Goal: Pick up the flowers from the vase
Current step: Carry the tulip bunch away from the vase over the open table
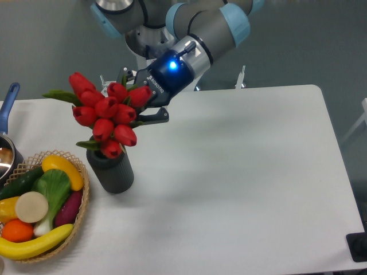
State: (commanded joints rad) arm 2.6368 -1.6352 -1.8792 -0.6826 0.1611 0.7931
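flowers [106, 117] at the gripper, above the vase [111, 169], at about 9 o'clock on the white table [246, 172]. bunch long axis runs roughly vertical with a lean toward 11 o'clock, buds pointing up and left, stems down toward the vase mouth

count: 10 red tulip buds visible, smooth oval shapes, tight cluster; green leaves poke out at the left top and near the vase rim. 1 vase: dark grey cylinder, finely ribbed, upright

gripper [143, 106] comes in from 1 o'clock, black fingers level with the upper buds on the right side of the bunch. one finger shows below the buds, the other is partly hidden behind them; cannot tell if it's spread or pinching anything. blue light lit on the wrist

wicker basket [80, 215] just beside the vase at 7 o'clock, woven, holding plastic-looking fruit and veg: banana, cucumber, orange. blue-handled metal pot [7, 143] at the left edge, cropped
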